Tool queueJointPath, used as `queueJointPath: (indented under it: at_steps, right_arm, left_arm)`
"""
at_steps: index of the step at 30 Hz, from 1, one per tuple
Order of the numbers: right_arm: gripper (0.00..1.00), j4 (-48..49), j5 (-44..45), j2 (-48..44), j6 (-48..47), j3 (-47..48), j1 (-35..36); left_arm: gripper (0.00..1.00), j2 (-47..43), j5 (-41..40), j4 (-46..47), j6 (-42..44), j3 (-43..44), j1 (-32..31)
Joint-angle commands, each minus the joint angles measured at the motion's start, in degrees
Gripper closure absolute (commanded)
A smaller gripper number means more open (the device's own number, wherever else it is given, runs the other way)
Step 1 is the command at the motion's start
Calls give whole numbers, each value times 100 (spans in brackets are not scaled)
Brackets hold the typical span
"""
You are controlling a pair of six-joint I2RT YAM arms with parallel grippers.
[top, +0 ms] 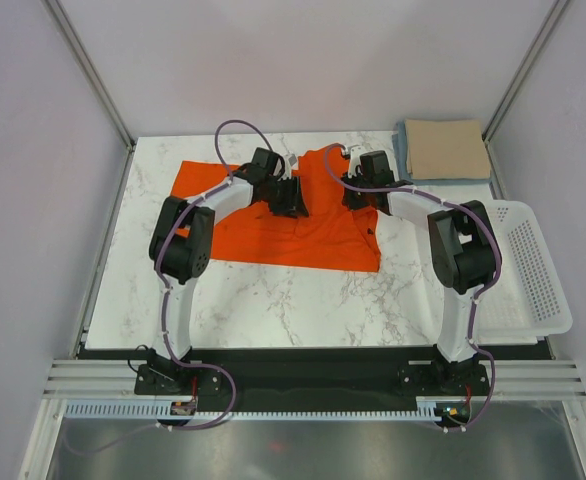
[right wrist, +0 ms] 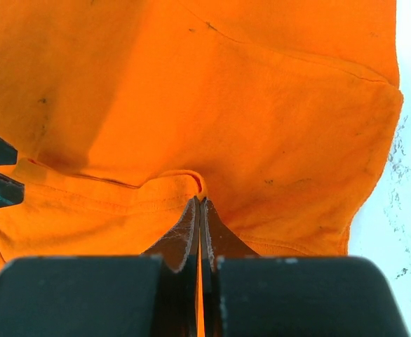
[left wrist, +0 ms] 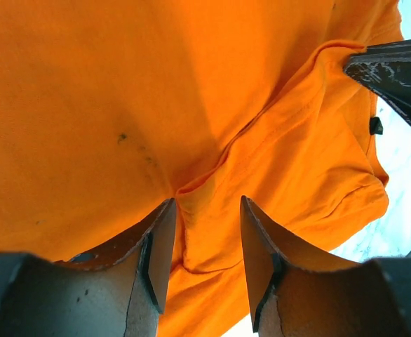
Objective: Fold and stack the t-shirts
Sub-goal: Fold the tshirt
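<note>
- Orange shirt point(top: 263, 235) lies spread on the table point(top: 273, 300), centre-left and mostly flat (near-right hem corner hangs a bit lower than the rest).
- Both arms reach in over its far half, and the wrists sit close together near the collar end.
- Left gripper point(left wrist: 205, 207): jaws spread, tips down at the cloth. A raised ridge of orange fabric runs up between the two fingers point(left wrist: 160, 239), but I see no clamp on it.
- The same gripper from above point(top: 293, 203) sits over the middle of the shirt.
- Right gripper point(right wrist: 200, 202): jaws pressed together, pinching a small bunch of orange cloth at a hemmed edge. A thin orange sliver shows between the fingers.
- From above it point(top: 358, 195) sits at the shirt's right side, just beside the left one. In the left wrist view one of its fingers shows at the upper right.
- The cloth around the pinch is puckered, with creases fanning out from it.
- Tan shirt point(top: 445, 148) is folded at the far right corner of the table, on top of the blue shirt point(top: 401, 148) (only a blue margin shows along its left and near edges).
- That stack is well apart from the orange shirt.
- Basket point(top: 533, 270) is at the right edge of the table, beside the right arm.
</note>
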Motion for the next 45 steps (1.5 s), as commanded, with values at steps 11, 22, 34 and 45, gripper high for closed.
queueJointPath:
  at_steps: [11,22,34,45]
  right_arm:
    - [100,183,-96,-164,59,32,31]
    - [100,218,193,-182,-82,31,31]
    - [100,280,299,-85,-47,128,31]
    - [74,34,264,-6,-29,698,31]
  left_arm:
    - [63,131,-93,146,311,125,-47]
    - [98,-580,-655,190,21,-165,-55]
    - [98,-484,-1007,199,-392,-261,-38]
    - [71,-422,-1007,111,-638,-411,-3]
